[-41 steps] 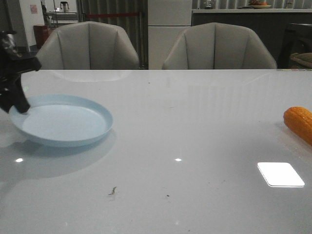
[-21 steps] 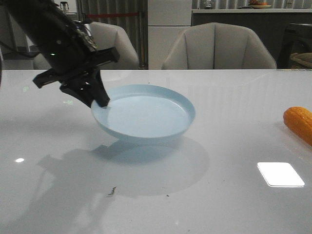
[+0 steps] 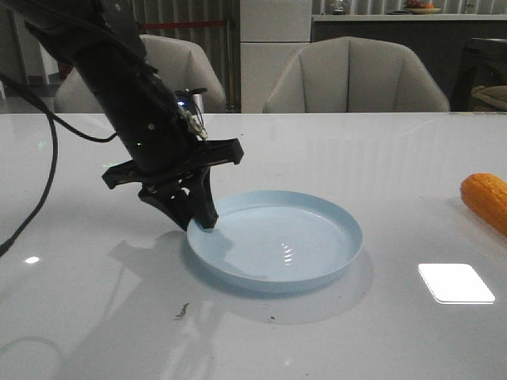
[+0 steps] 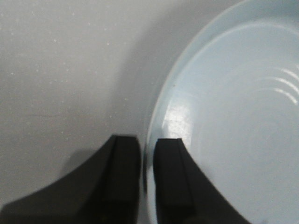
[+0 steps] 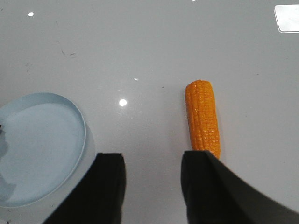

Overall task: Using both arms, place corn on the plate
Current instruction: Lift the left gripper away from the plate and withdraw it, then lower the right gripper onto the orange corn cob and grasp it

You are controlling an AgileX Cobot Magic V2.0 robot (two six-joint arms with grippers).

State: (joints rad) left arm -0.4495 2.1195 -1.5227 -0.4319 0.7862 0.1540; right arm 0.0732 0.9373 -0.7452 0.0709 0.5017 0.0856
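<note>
Corn [image 3: 486, 200]: we count one cob, orange, lying on the white surface [image 3: 380, 158] at the far right of the front view, partly cut off by the frame edge. Nothing touches it.

Going left to right in the front view: we see one left claw [image 3: 198, 218], one plate [image 3: 317, 273], then the cob. The left claw reaches down onto the plate's left rim; in the left wrist view its two fingers [image 4: 124, 182] sit on either side of the rim with only a thin gap between them, and we record it as letting go of the plate [image 4: 233, 116]. The plate is pale blue, round and sits flat near the middle of the surface, well apart from the cob.

In the right wrist view we see the right claw [image 5: 152, 186] spread wide above the surface, holding nothing. The cob [image 5: 202, 119] lies beside one finger, the plate [image 5: 28, 144] off to the other side.
</note>
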